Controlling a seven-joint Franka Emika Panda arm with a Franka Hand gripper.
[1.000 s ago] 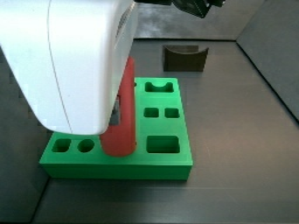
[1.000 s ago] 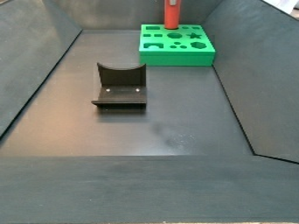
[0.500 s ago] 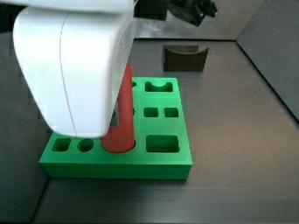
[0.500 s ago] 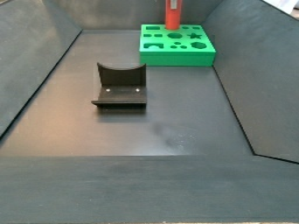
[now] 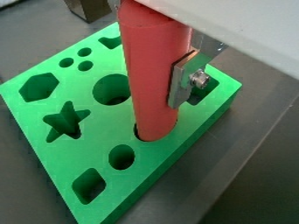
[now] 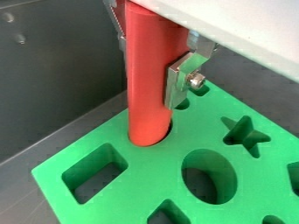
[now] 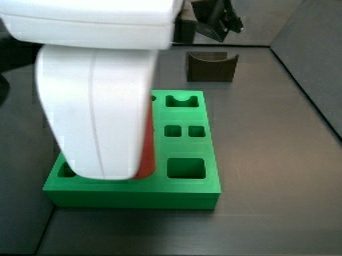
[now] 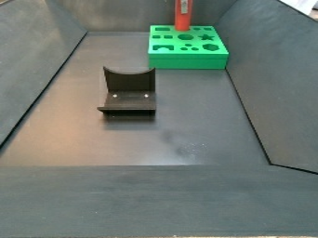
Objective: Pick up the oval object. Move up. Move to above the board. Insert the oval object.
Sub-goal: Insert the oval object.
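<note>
The oval object (image 5: 152, 79) is a tall red peg standing upright, its lower end inside a hole in the green board (image 5: 176, 171). My gripper (image 5: 153, 87) is shut on it; a silver finger plate (image 5: 181, 83) presses its side, and the other finger is hidden behind the peg. It also shows in a wrist view (image 6: 149, 79) with the gripper (image 6: 151, 74) around it over the board (image 6: 142, 175). In a side view my white gripper body (image 7: 100, 90) hides most of the peg (image 7: 147, 150) on the board (image 7: 201, 195). In a side view the peg (image 8: 181, 14) stands on the board (image 8: 187, 60).
The dark fixture (image 8: 126, 91) stands on the floor away from the board and shows in both side views (image 7: 210, 66). Grey bin walls slope up around the floor. The board has several other shaped holes, among them a star (image 5: 65, 118).
My gripper body has come lower over the board in a side view and now covers most of the peg. The board has shifted slightly; the fixture has not moved.
</note>
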